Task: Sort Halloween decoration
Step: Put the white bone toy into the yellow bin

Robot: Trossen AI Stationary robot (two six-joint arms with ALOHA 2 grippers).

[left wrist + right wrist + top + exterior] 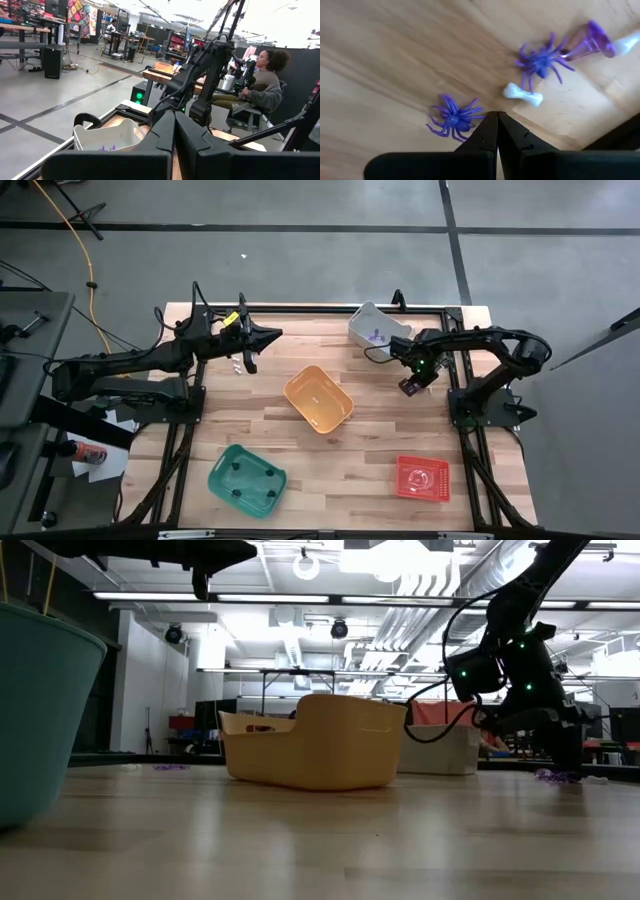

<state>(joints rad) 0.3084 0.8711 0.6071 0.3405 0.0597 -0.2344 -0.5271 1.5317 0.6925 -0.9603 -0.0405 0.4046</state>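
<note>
The Halloween decoration shows in the right wrist view as tiny trinkets lying flat on the wooden table: two purple spiders, a whitish bone and a purple cone-like piece. My right gripper points down at them, shut, its tips right beside the nearer spider's legs; nothing shows between its fingers. More purple bits lie inside the grey bin. My left gripper is shut and held level, high over the table's far left part.
An orange bin stands mid-table, a green bin near the front left and a red bin near the front right. Small whitish bits lie under my left arm. A person sits beyond the table.
</note>
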